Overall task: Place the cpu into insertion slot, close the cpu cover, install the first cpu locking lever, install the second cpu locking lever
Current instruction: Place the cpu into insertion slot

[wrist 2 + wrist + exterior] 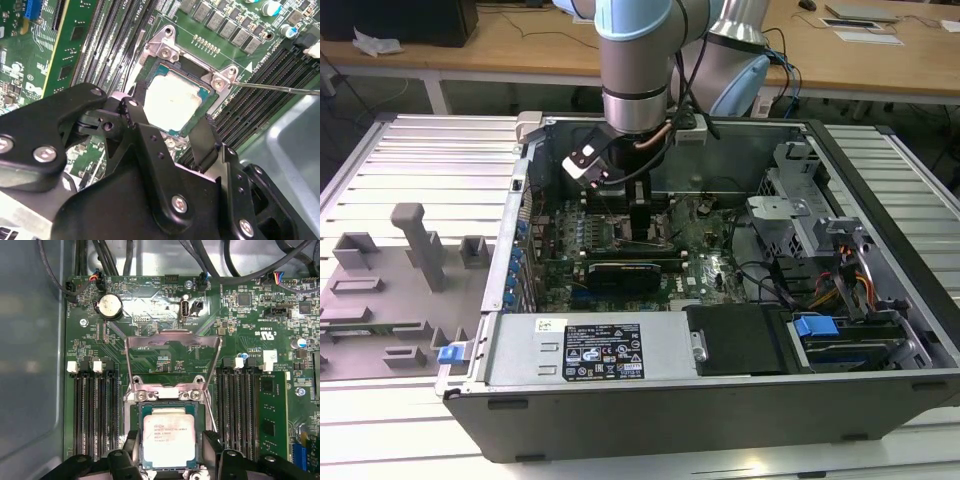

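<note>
The cpu [169, 439], a square chip with a pale metal top, lies flat in the insertion slot [135, 415] on the green motherboard; it also shows in the second wrist view [172, 102]. My gripper [170, 456] hangs right over it with one black finger on each side of the chip and a narrow gap at each, so it stands open. The cpu cover [150, 342], a silver frame with a cut-out centre, stands swung up at the slot's hinge side. A thin wire locking lever [280, 88] sticks out beside the slot. In the exterior view my gripper [645, 235] reaches down inside the computer case.
Black memory slots [95, 415] flank the socket on both sides. A round coin battery [109, 305] and cables [100, 260] lie beyond the cover. In the case sit a black card [620, 272], drive bays [840, 300] and a power supply [590, 350]. Grey fixtures [415, 245] stand outside.
</note>
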Controlling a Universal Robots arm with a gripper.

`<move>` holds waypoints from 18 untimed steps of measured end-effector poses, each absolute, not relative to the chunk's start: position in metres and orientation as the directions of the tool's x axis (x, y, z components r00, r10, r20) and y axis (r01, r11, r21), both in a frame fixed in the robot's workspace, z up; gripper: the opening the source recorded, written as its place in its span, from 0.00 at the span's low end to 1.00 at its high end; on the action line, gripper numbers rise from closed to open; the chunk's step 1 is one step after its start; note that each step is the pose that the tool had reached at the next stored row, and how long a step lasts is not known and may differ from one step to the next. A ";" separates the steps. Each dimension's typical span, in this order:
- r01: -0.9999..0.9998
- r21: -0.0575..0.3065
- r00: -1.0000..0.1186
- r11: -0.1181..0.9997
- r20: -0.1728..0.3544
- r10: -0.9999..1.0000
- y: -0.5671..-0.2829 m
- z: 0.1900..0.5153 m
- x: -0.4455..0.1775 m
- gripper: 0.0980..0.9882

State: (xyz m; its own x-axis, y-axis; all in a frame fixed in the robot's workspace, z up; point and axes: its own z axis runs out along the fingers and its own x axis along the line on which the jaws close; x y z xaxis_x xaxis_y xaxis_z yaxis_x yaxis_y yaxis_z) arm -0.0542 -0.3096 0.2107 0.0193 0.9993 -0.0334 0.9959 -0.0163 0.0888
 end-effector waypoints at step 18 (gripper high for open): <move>0.996 0.089 0.019 -0.016 -0.034 0.999 -0.310 0.214 -0.054 0.01</move>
